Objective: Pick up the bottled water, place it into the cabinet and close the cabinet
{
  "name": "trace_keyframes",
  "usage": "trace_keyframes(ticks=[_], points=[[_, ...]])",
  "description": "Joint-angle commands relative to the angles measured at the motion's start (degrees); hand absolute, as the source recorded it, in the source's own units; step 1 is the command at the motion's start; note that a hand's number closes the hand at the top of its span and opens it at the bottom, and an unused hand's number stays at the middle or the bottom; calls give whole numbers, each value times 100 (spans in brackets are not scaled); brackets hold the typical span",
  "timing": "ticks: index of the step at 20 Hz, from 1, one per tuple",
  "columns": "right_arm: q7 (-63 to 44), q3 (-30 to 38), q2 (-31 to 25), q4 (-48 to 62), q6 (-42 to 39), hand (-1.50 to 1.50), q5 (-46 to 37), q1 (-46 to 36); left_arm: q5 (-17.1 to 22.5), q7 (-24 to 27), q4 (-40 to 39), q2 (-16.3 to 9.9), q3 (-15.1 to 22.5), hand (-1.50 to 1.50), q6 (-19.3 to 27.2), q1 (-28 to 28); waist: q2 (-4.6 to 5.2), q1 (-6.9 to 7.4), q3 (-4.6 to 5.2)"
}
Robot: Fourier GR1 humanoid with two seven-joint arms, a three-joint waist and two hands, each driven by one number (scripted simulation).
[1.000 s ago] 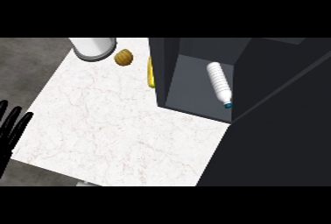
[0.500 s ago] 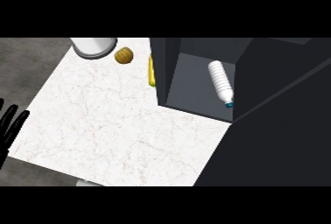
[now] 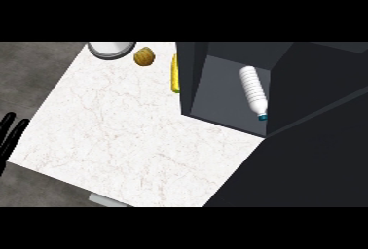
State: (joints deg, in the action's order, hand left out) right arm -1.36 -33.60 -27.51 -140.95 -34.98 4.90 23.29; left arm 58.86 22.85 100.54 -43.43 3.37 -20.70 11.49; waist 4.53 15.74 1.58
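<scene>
The bottled water, white with a blue cap, lies on its side inside the dark cabinet, cap toward the near side. The cabinet's opening faces the near side, and a large dark panel fills the lower right. My left hand shows at the far left edge, fingers straight and up, resting and holding nothing. My right hand does not show anywhere.
On the white marble counter, a white round container stands at the far edge with a small brown ridged object beside it. A yellow object lies against the cabinet's left wall.
</scene>
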Motion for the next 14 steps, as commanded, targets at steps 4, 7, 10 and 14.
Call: trace_keyframes(ticks=[4, 7, 10, 14], points=[[-564, -9, 443, 189, 389, 150, 100, -439, 29, -36, -47, -51, -25, -150, -90, -16, -3, 60, -11], [-808, 147, 465, 348, 419, 150, -67, -771, 12, -34, -127, -30, -28, -150, -72, -67, -25, -14, -8], [-1057, 291, 497, 491, 453, 150, -64, -1071, 38, -59, -103, -78, -56, -150, -107, -85, -41, 29, -16], [-1487, 369, 740, 932, 614, 150, -25, -1579, 81, -84, -204, -38, -5, -150, -175, -110, -18, 1, -16]])
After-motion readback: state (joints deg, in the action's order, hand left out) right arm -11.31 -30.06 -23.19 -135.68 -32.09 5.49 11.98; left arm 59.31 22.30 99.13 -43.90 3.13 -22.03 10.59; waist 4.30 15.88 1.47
